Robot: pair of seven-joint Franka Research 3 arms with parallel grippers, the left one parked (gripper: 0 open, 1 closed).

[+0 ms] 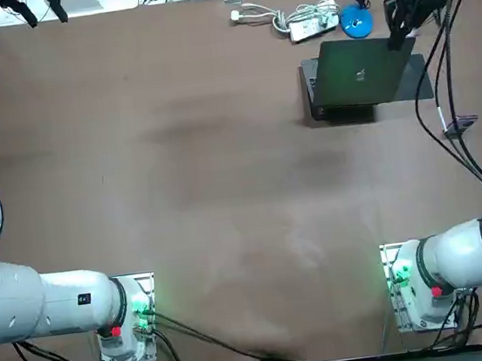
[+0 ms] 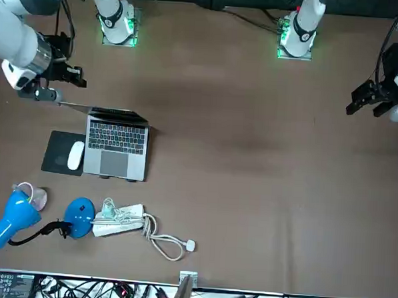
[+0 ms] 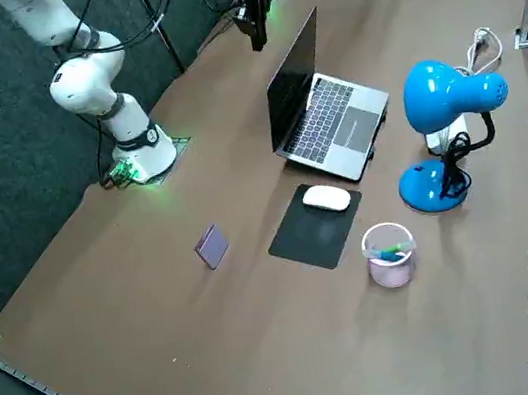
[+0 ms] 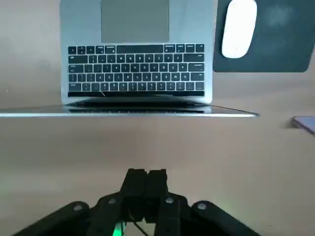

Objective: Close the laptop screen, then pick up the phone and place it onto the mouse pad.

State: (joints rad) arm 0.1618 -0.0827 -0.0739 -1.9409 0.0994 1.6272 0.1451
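The silver laptop stands open, its lid upright and its keyboard in plain sight. My right gripper is shut on nothing. It hovers just behind the lid's top edge, on the robot's side, near the lid's right end. The small purple phone lies flat on the table, to the right of the laptop and nearer the robot. Beside the laptop lies the black mouse pad, which carries a white mouse.
A blue desk lamp and a pink cup of pens stand beyond the mouse pad. A white power strip with its coiled cable lies at the far side of the laptop. The right arm's cables hang near the phone.
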